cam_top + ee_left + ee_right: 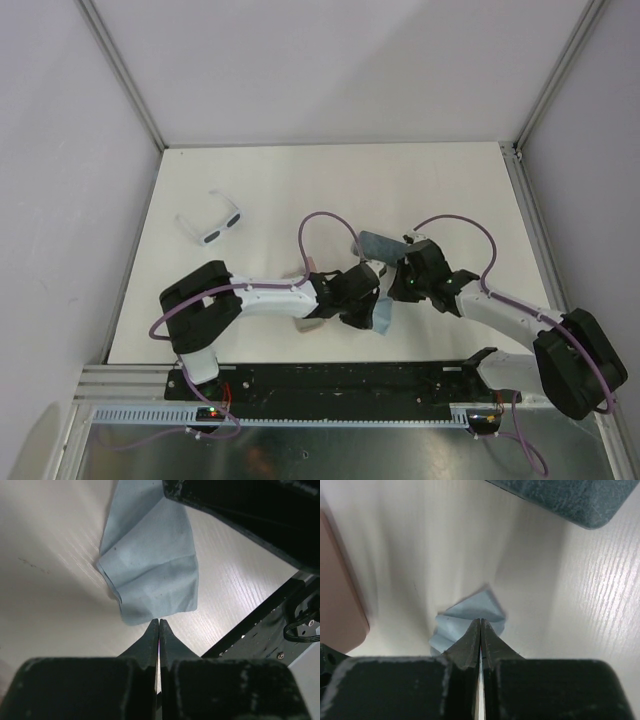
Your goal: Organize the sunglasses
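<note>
My right gripper [480, 622] pinches a bunched blue cloth [472, 611], likely tidying it first | my left gripper [158, 622] is closed at its edge, grip unclear | grey case [380, 244] just beyond | white sunglasses [212, 229] lie well apart, far-left worktop [300, 180], untouched.

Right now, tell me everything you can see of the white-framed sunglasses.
The white-framed sunglasses lie on the table, in its left part. The frame looks like white plastic and holds two dark lenses. Both side pieces are unfolded and point toward the far-left corner. Only the table touches them.
</note>
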Controlling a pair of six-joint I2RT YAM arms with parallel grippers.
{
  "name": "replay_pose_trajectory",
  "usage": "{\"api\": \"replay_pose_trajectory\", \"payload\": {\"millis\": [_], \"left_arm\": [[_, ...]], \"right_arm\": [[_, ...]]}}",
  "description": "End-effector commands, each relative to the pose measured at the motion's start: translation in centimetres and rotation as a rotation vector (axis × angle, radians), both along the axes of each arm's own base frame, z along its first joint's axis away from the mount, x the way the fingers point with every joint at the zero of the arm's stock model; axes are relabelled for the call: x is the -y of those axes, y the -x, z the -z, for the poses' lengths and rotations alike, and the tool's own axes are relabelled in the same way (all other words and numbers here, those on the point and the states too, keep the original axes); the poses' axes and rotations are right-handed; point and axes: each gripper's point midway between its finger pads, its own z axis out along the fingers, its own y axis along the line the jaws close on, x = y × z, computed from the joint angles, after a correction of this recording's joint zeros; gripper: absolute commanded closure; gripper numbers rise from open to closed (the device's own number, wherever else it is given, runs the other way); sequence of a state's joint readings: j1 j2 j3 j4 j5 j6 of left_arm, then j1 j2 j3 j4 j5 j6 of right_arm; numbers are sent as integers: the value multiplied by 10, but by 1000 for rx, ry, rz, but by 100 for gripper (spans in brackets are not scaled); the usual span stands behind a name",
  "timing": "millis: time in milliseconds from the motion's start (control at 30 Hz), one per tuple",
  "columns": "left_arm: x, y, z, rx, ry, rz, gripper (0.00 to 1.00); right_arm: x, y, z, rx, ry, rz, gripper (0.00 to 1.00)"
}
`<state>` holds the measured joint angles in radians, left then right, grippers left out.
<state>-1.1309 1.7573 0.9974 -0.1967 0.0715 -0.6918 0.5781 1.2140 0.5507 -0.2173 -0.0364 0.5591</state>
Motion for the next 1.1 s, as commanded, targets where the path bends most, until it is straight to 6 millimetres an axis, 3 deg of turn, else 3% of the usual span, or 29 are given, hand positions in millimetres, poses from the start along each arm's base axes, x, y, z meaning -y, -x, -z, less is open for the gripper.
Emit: {"api": "replay_pose_trajectory", "payload": {"millis": [0,167,333,633,833,1067], "left_arm": [[16,-13,-15,54,82,-77,100],[13,-16,-20,76,103,-108,100],[10,-13,-5,50,80,-117,100],[-4,-5,23,7,17,-140,100],[-10,2,31,-7,-2,-130,100],[-3,10,31,-10,2,-76,100]], "right_arm": [[-14,-17,-23,75,-60,-28,100],[-22,-17,-13,43,-75,-46,100],[-21,-19,0,18,-55,-34,100],[6,-23,18,-12,33,56,100],[26,-21,16,-13,52,116,100],[45,-20,2,25,77,192,100]]}}
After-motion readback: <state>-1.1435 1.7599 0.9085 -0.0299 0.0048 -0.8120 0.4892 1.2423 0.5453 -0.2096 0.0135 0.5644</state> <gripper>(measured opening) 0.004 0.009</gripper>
